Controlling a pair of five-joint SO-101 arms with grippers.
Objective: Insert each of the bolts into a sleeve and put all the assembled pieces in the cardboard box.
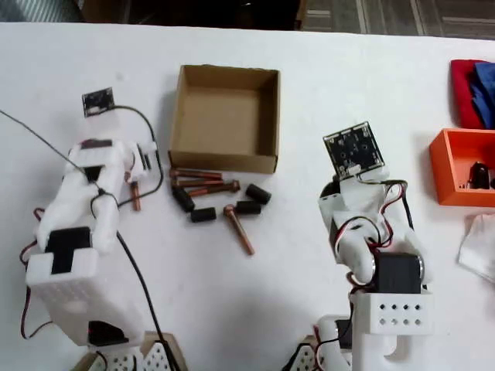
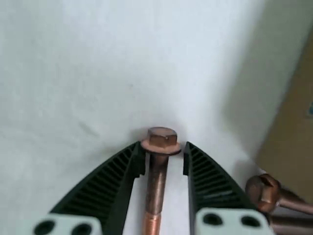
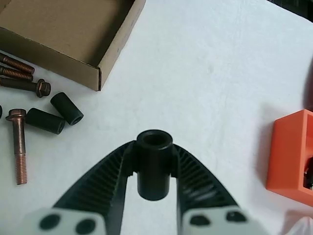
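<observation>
with the left gripper (image 2: 164, 151), straddling the shank of a copper bolt (image 2: 157, 183) at lower centre of the left wrist frame, standing partway open and leaving a sliver of white table (image 2: 98, 73) showing between shank and one jaw, so not yet clamping. with the right gripper (image 3: 154, 146), pinching a black sleeve (image 3: 154, 166) upright at lower centre of the right wrist frame, bore facing up. leaving the cardboard box (image 1: 224, 161) at upper centre of the high frame, showing only bare cardboard inside, with spare bolts (image 1: 197, 179) lying just below its front wall, a lone bolt (image 1: 240, 229) lying lower down, and loose sleeves (image 1: 203, 215) lying around them. risking several things from here, judging by these frames: squeezing the round shank off-centre and rolling it out of the jaws; grabbing so close under the head as to leave the long threaded end sagging; meeting the sleeve's bore off-axis and catching threads on its rim; pushing the sleeve askew in a light pinch. cutting off the bolt's threaded tip at the lower edge of the left wrist frame; not telling, for that bolt, resting on the table from lifted; cutting the orange bin (image 1: 464, 193) at the right edge of the high frame, with dark contents too small to name.
</observation>
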